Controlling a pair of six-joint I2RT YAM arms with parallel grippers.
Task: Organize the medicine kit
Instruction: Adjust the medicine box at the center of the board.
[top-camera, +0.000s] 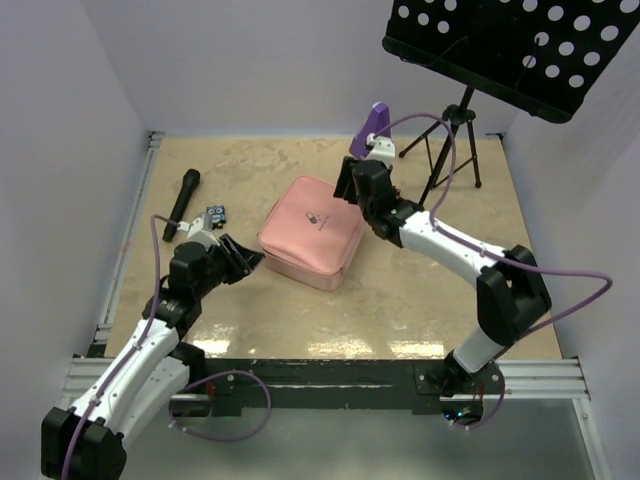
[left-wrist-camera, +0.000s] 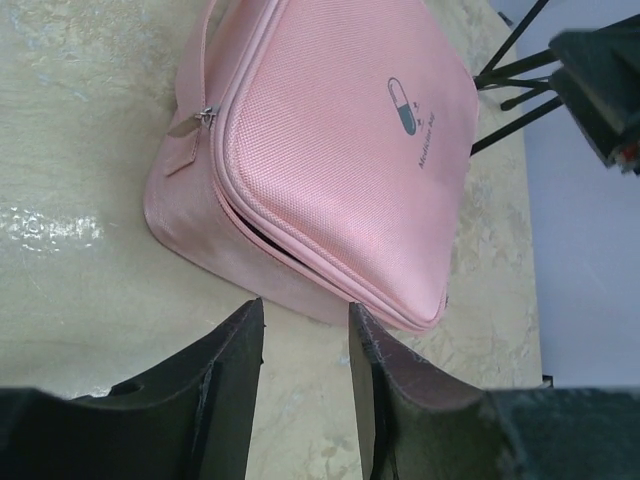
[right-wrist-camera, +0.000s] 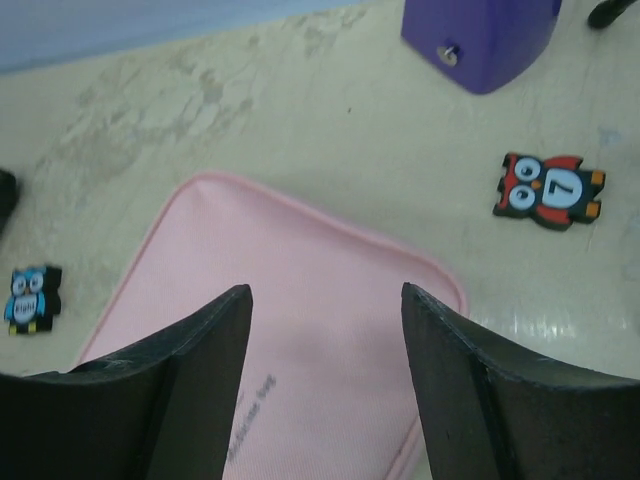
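The pink medicine kit lies flat mid-table with its lid down and the pill logo facing up. In the left wrist view the kit shows a dark gap in the zip line along its near side, with the zip pull at a corner. My left gripper is open and empty, just short of the kit's left edge; its fingertips stand close to the kit's side wall. My right gripper is open and empty over the kit's far corner, above the lid.
A purple metronome-shaped object stands behind the kit. A black microphone and a blue owl tile lie to the left. A red owl tile lies right of the kit. A music stand stands at the back right.
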